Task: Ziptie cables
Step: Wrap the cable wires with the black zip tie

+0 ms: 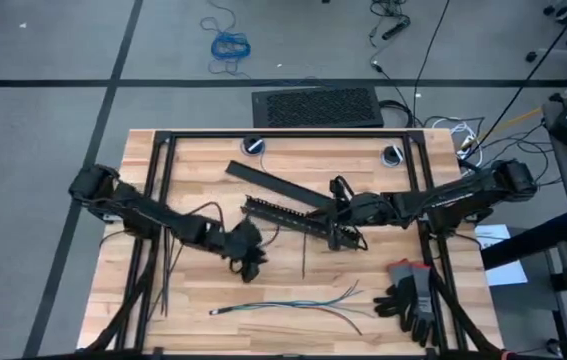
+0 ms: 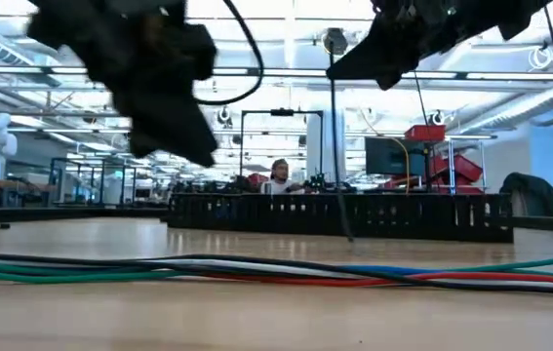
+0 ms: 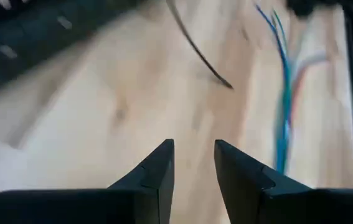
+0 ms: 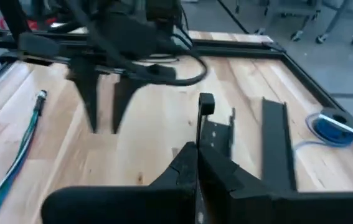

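1. Cables, a loose bundle of thin blue, green and pale grey wires, lie flat on the wooden table near its front edge, in front of both grippers and touching neither.
2. Left gripper hangs above the table just behind the cables' left half; in its wrist view its fingers stand a little apart with bare wood between them, pinching nothing.
3. Right gripper sits over the right end of the slotted black bar; its wrist view shows the fingers pressed together, and a thin black ziptie hangs straight down from it in the low view.
4. From above, this same ziptie shows between the two grippers, just left of the right one.
5. More zipties lie together beside the left arm, well to the left of its gripper.
6. Beyond the right gripper, a flat black bar lies aslant behind the slotted one.
7. Grey gloves rest at the table's front right corner, in front of the right gripper.
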Tool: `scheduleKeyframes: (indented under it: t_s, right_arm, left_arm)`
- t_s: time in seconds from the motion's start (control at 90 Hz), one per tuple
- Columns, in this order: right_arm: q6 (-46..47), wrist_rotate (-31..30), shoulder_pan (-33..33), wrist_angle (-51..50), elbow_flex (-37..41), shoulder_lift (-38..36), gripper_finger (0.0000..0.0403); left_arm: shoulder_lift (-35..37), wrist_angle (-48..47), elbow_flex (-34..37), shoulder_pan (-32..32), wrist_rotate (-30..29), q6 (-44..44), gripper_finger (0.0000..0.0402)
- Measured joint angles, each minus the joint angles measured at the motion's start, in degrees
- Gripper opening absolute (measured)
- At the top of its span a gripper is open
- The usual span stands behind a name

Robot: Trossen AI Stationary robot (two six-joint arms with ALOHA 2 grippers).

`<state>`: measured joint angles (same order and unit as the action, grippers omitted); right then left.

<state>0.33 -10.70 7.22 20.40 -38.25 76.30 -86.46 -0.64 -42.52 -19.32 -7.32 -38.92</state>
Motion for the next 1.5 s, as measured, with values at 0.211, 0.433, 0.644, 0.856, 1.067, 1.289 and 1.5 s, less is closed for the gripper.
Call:
scheduleKeyframes:
  t_s: [0.211,0.433,0.644,0.856,1.067,1.289,1.5]
  right_arm:
    - [-2.37,0.26,0.02,17.56,2.2,10.49,0.0]
    - [-2.55,0.61,-0.48,22.15,2.2,14.96,0.0]
    - [-3.75,2.16,-0.63,23.19,2.18,14.9,0.0]
    - [-4.45,2.05,-0.94,23.04,2.18,14.9,0.0]
    - [-5.9,2.29,-2.28,21.7,2.18,14.9,0.0]
    - [-4.4,5.34,-4.66,20.33,2.16,14.9,0.0]
    - [-4.03,6.6,-5.03,20.12,2.15,14.9,0.0]
  left_arm:
    - [-1.49,-3.07,0.03,-5.4,-3.77,-1.94,0.0111]
    - [-3.97,-9.74,0.04,-9.15,2.57,-16.29,0.0111]
    - [-6.14,-4.07,0.04,-12.64,3.64,-19.16,0.0112]
    - [-5.96,-4.23,0.03,-13.14,3.29,-20.81,0.0112]
    - [-7.33,-7.95,-2.5,-15.54,8.01,-26.69,0.0112]
    - [-11.77,-10.74,-6.79,-16.07,9.26,-29.71,0.0112]
    - [-13.68,-28.94,-14.98,-16.07,7.4,-28.35,0.0112]
